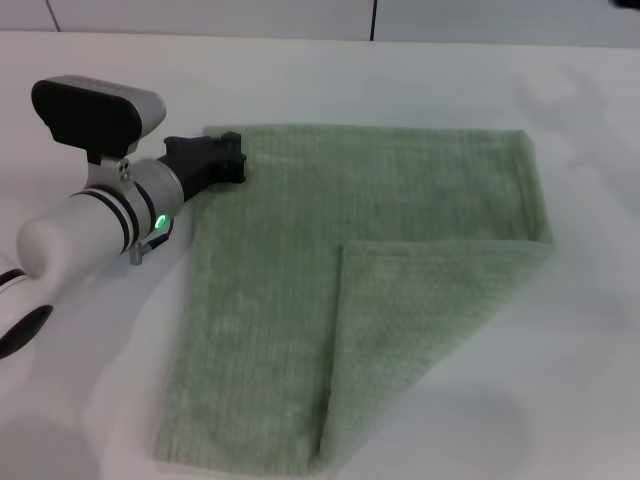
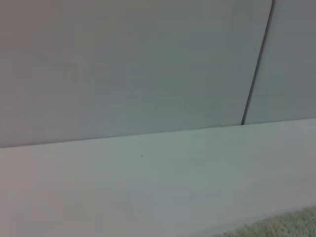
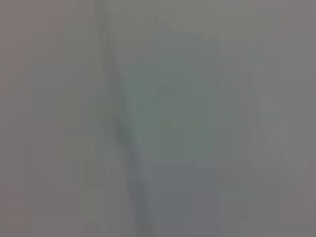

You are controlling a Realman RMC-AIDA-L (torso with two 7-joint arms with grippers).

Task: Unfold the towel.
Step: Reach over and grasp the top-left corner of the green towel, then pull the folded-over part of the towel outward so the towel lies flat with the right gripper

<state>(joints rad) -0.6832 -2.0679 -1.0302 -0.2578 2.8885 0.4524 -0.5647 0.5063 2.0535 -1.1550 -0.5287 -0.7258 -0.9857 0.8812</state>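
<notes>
A: Where is the cloth lying?

B: The pale sage-green terry towel, ribbed in its weave and hemmed at the edges, lies flat on the white surface. It fills most of the middle of the head view. One part is doubled over: a flap with its corner near the towel's centre lies on top of the lower layer, spreading toward the right edge and the near edge.

A: And the arms?

B: The left hand, a black piece on the end of a white arm with a green light at its wrist, sits at the towel's far left corner, touching or just over the hem there. Its fingers are closed, but whether on the cloth I cannot tell; the black housing hides them.

A: Does its wrist camera help?

B: Hardly. It shows the white surface, a pale grey wall panel with a dark vertical seam, and a sliver of the towel's green pile in one corner of the picture. No fingers show.

A: The right hand?

B: It does not appear in the head view. Its wrist camera gives only a blurred grey field with a faint darker streak, nothing that can be named.
</notes>
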